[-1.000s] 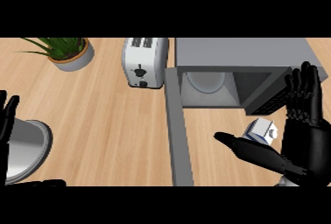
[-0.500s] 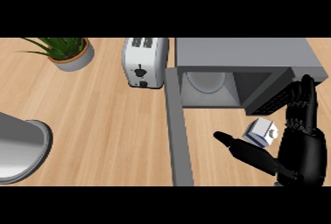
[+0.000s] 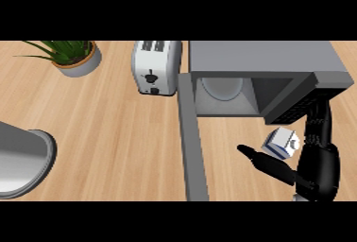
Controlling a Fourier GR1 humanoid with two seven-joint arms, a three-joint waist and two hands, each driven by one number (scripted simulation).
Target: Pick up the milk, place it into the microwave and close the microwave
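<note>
1. My right hand [image 3: 317, 165] has the milk [image 3: 282, 143] between thumb and straight, raised fingers [image 3: 319, 124], bracketing the carton, not curled round it.
2. Milk sits just below the open microwave [image 3: 265, 75] mouth, outside it; I can't tell if it's off the surface [image 3: 105, 137].
3. Door [image 3: 192, 142] swung fully open.
4. Left hand out of view.
5. Judgement: early. Grasp unsettled; insertion and door closing remain.

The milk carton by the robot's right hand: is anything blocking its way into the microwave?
Nothing visible does. The milk carton sits just before the microwave, whose door is swung open; the right hand is beside it.
</note>
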